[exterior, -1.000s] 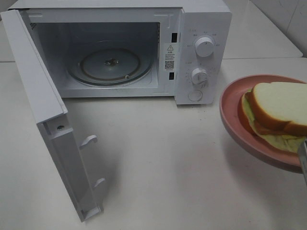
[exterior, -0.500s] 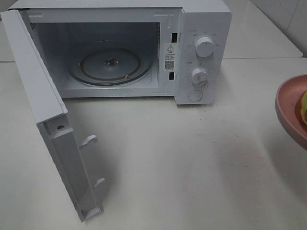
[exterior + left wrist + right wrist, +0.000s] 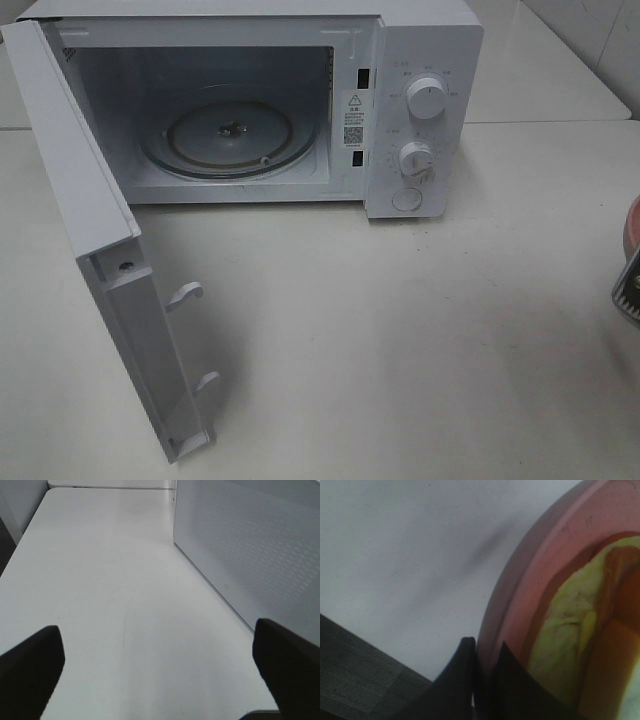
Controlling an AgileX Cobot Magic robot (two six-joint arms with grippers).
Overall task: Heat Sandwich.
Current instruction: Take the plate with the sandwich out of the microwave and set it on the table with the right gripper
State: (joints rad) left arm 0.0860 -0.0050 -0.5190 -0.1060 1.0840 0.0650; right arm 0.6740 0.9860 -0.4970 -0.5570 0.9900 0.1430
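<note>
The sandwich [image 3: 572, 630] shows its pale yellow-green filling and brown crust in the right wrist view, lying on the round pink plate [image 3: 530, 580]. My right gripper [image 3: 482, 647] is shut on the plate's rim and holds it above the table. From the high camera only a sliver of the plate [image 3: 633, 225] and part of the right gripper [image 3: 627, 290] show at the right edge; the sandwich is out of that view. My left gripper [image 3: 160, 675] is open over bare table, with nothing between its fingers.
The white microwave [image 3: 420, 110] stands at the back with its door [image 3: 100, 250] swung wide open to the left and a glass turntable [image 3: 230, 135] inside. The door's meshed panel [image 3: 250, 545] is close beside my left gripper. The table's front edge [image 3: 370, 645] is near my right gripper.
The plate with the sandwich has moved right, from well inside the high view to almost out of it. The microwave, its door and the left gripper have not moved.
</note>
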